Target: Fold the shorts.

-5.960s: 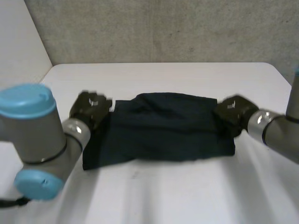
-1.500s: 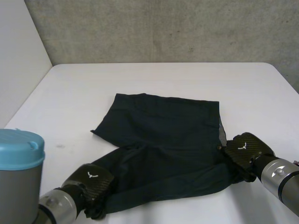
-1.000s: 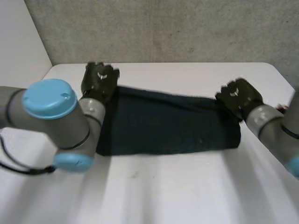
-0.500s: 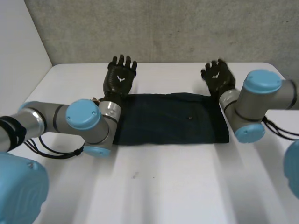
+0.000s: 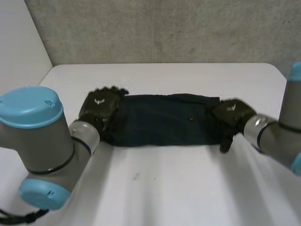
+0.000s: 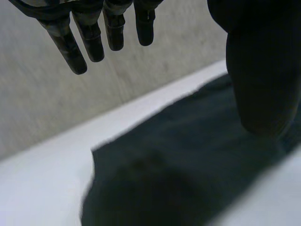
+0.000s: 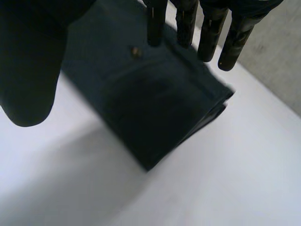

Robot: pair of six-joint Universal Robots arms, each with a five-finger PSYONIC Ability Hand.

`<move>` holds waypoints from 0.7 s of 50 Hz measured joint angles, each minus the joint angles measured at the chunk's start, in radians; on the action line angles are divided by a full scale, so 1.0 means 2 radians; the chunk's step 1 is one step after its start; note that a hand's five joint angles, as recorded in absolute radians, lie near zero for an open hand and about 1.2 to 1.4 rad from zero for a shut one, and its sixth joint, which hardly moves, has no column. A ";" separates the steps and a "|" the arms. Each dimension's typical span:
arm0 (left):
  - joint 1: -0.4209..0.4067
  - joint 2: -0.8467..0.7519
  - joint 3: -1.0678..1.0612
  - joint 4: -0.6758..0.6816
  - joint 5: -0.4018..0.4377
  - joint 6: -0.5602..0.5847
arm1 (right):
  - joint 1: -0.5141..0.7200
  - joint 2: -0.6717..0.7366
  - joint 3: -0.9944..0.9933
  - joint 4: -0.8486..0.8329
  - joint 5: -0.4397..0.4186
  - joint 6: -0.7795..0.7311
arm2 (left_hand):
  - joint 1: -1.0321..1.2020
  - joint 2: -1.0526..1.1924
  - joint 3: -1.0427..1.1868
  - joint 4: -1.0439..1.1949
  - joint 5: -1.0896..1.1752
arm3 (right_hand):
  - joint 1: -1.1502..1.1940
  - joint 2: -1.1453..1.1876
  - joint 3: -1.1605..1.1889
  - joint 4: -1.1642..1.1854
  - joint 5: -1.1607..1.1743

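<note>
Between the two hands, on the white table (image 5: 164, 188), the dark shorts (image 5: 164, 120) are lying folded into a narrow band. The long axis is running from the left hand (image 5: 99, 106) to the right hand (image 5: 230, 115). You are seeing both sets of fingers held straight and gripping nothing: the left fingers (image 6: 89, 37) over one end, the right fingers (image 7: 207, 33) over the other. A small pale stud (image 7: 135, 51) is sitting at the right fingertips. Each hand is hiding part of its end in the head view, and you cannot tell whether either palm is touching the cloth.
</note>
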 measured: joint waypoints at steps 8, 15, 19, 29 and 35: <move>0.000 -0.009 -0.025 0.016 -0.014 -0.007 | -0.023 0.031 0.093 -0.170 0.001 -0.002 | 0.000 0.000 0.000 0.000 0.000 | 0.051 0.063 0.075 0.064 0.058; 0.001 -0.011 -0.043 0.049 -0.020 -0.004 | -0.035 0.073 0.099 -0.244 -0.002 -0.005 | 0.000 0.000 0.000 0.000 0.000 | 0.123 0.146 0.153 0.143 0.130; 0.001 -0.011 -0.050 0.059 -0.021 -0.003 | -0.035 0.089 0.087 -0.253 -0.003 -0.003 | 0.000 0.000 0.000 0.000 0.000 | 0.150 0.187 0.193 0.182 0.168; 0.000 -0.010 -0.055 0.064 -0.020 -0.003 | -0.035 0.108 0.063 -0.259 -0.007 0.002 | 0.000 0.000 0.000 0.000 0.000 | 0.287 0.408 0.406 0.397 0.372; 0.000 -0.010 -0.056 0.064 -0.020 -0.003 | -0.052 0.081 0.063 -0.253 -0.006 0.001 | 0.000 0.000 0.000 0.000 0.000 | 0.333 0.464 0.481 0.478 0.434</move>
